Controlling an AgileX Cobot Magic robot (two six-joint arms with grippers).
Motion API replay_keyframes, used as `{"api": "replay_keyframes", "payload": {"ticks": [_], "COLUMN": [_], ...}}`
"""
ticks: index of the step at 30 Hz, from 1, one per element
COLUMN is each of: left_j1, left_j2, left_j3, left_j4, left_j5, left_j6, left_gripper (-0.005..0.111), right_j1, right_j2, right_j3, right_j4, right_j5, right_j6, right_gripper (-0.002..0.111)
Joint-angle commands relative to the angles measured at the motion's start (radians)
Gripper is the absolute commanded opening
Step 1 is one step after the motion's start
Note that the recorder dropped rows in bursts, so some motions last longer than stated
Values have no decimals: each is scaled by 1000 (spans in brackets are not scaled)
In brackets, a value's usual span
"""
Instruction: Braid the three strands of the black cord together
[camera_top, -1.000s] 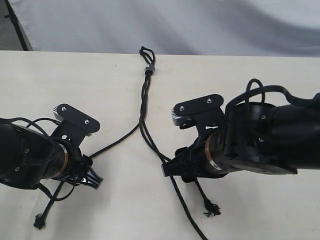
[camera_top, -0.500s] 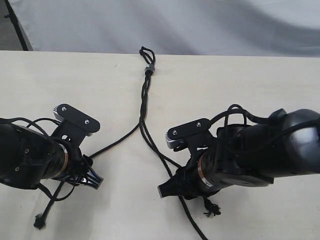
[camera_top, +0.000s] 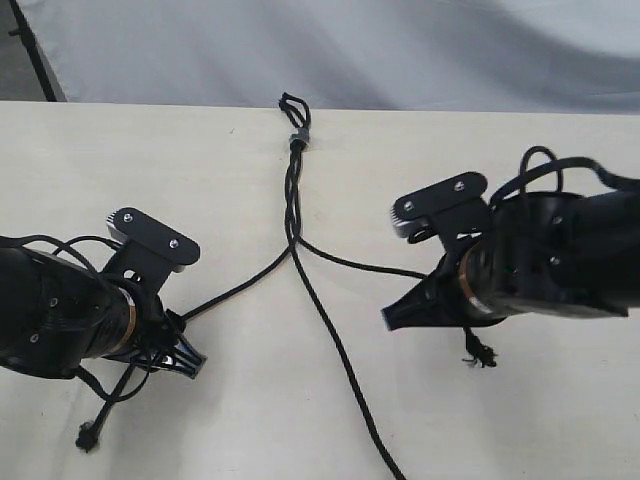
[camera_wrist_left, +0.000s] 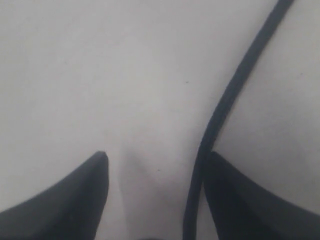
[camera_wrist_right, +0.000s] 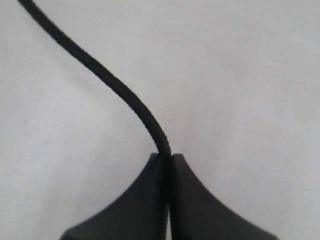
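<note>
The black cord lies on the table with its loop (camera_top: 290, 103) and grey band (camera_top: 298, 137) at the far edge, twisted down to a fork (camera_top: 292, 242). The left strand (camera_top: 235, 288) runs to my left gripper (camera_top: 188, 355), which is open. In the left wrist view this strand (camera_wrist_left: 225, 105) lies between the fingers, beside one finger (camera_wrist_left: 235, 200); its knot (camera_top: 88, 437) rests in front of the arm. The middle strand (camera_top: 345, 365) runs to the near edge. My right gripper (camera_top: 392, 317) is shut on the right strand (camera_top: 360, 264), gripped at the tips (camera_wrist_right: 166, 156). Its frayed knot (camera_top: 480, 355) hangs under the wrist.
The pale table (camera_top: 200, 170) carries only the cord and both arms. A grey cloth backdrop (camera_top: 350, 50) hangs behind the far edge. Glossy robot cables (camera_top: 545, 165) loop over the right wrist and others (camera_top: 60, 245) over the left.
My right gripper, shut on its strand, swung right and farther away, pulling that strand clear of the middle strand. The left arm stayed put.
</note>
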Motion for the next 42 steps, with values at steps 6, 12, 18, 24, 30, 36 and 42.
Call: {"api": "replay_keyframes", "payload": {"ticks": [6, 12, 18, 24, 30, 36, 42], "left_j1": [-1, -1, -1, -1, -1, -1, -1], "left_j2": [18, 18, 18, 18, 14, -48, -65], "left_j3": [10, 10, 10, 10, 14, 44, 60], "left_j4": [-28, -28, -28, -56, -450, -656, -656], "left_j5": [-36, -36, -37, -74, -36, -21, -74], "left_j6": [-3, -3, -3, 27, 412, 631, 631], "left_gripper": [56, 56, 54, 1, 0, 0, 0], "right_j1": [-267, -283, -283, -283, -283, -283, -283], "right_j2": [96, 177, 207, 207, 207, 207, 207], "right_j3": [-2, -2, -2, -2, -2, -2, -2], "right_j4": [-25, -25, -32, -32, -32, -32, -32], "right_j5": [-147, -188, -219, -221, -221, -219, -219], "right_j6": [8, 8, 8, 10, 10, 10, 10], "right_gripper": [0, 0, 0, 0, 0, 0, 0]}}
